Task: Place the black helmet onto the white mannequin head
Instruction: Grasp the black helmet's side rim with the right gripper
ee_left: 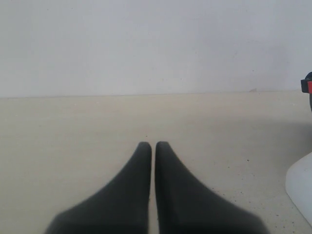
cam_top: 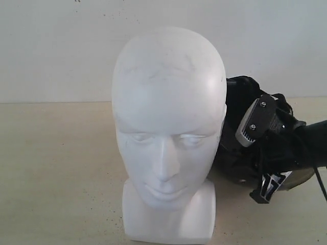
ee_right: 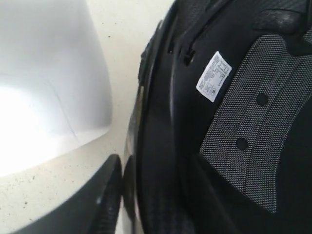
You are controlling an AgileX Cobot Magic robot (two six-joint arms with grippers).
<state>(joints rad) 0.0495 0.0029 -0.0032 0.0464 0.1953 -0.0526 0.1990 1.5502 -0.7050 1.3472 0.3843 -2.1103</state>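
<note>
The white mannequin head [cam_top: 168,132] stands upright on the table, facing the exterior camera. Behind it to the right, the black helmet [cam_top: 239,94] lies on the table, partly hidden by the head and by my right arm. In the right wrist view the helmet's [ee_right: 234,122] padded mesh lining and a white label show. My right gripper [ee_right: 156,168] straddles the helmet's rim, with one finger [ee_right: 100,195] outside the shell and the other inside, shut on it. The head's white side [ee_right: 48,73] is close by. My left gripper [ee_left: 153,146] is shut and empty above bare tabletop.
The beige table [cam_top: 56,168] runs back to a plain white wall [cam_top: 56,46]. The head's white base [ee_left: 302,187] shows at the edge of the left wrist view. A black and red part [ee_left: 307,87] shows above it. The right arm's cable [cam_top: 321,184] hangs near the helmet.
</note>
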